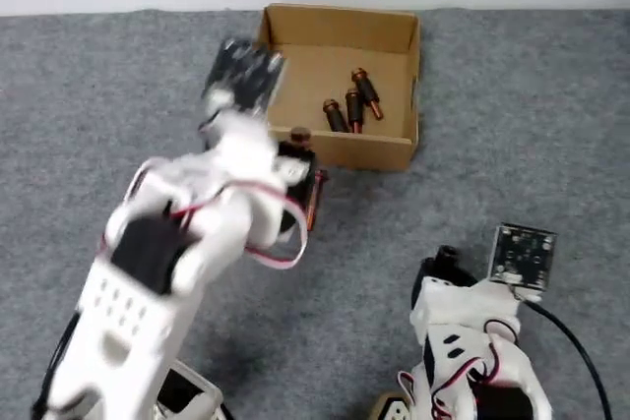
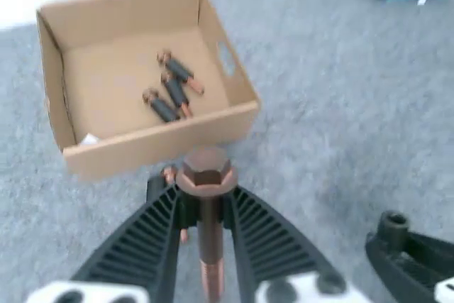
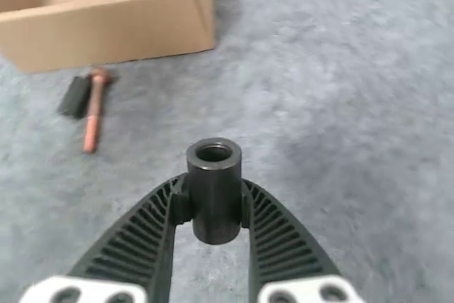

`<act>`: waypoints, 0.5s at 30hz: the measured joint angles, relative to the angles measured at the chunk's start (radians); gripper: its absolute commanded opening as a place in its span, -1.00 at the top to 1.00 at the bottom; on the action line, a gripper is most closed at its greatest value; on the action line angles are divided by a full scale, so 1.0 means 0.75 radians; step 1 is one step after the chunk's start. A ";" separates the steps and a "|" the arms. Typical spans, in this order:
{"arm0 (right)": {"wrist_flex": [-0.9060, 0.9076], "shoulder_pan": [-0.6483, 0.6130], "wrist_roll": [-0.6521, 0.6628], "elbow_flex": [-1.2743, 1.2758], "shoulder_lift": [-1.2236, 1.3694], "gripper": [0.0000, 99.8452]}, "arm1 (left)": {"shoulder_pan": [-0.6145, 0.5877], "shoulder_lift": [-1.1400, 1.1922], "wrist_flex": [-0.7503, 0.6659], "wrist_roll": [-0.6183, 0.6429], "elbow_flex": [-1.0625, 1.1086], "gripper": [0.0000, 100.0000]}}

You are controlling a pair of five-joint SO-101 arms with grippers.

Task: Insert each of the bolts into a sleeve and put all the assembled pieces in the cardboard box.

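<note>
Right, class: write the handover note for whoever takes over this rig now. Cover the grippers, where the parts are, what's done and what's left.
Left gripper: shut on a bolt, held just in front of the cardboard box.
Right gripper: shut on a sleeve, over the carpet farther from the box.
In the box: three assembled pieces.
On the carpet: a second bolt and what looks like a second sleeve, side by side before the box's front wall.
Done: three pieces boxed.
Left: join the held bolt and sleeve and box them, then probably do the same with the loose pair.
</note>
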 measured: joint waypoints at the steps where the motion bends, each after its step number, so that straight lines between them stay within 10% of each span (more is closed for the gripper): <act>1: 0.000 -0.041 0.000 0.000 -0.002 0.98 | 0.000 -0.086 -0.068 0.000 0.096 0.99; 15: -0.072 -0.483 0.076 0.008 0.006 0.98 | 0.000 -1.158 -0.450 0.000 1.078 0.99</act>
